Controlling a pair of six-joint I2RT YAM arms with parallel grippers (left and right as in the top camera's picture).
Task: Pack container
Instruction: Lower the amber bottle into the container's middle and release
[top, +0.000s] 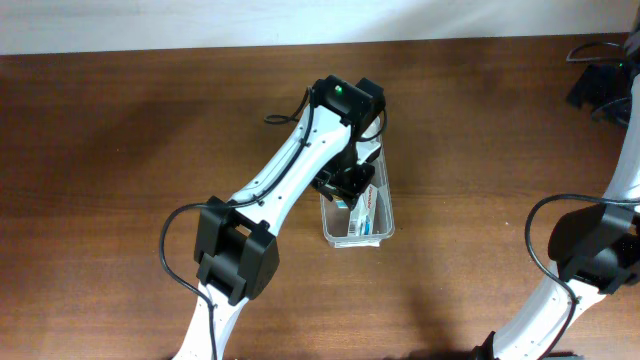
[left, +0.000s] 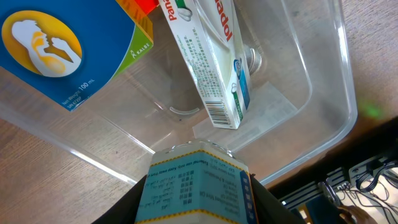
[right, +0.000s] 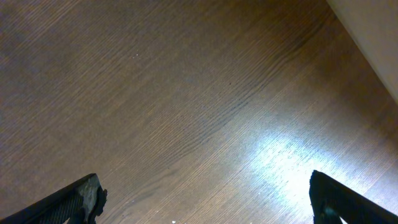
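A small box (left: 193, 177) sits between the jaws of the left gripper (left: 198, 208), at the near end of the container (left: 339, 99). Just ahead of the jaws, a long carton (left: 208, 59) lies inside the container. Ahead and to their left lies a second box (left: 59, 50). Beneath the right gripper (right: 202, 199), between its jaws, lies the table (right: 186, 93).

A dark brown, wood-grained worktop (top: 110, 150) is shown. Directly on it, just beneath the left hand (top: 350, 186), a clear plastic container (top: 390, 226) is set. Well to the right of that hand, black cables (top: 600, 80) are seen at the worktop's far edge.
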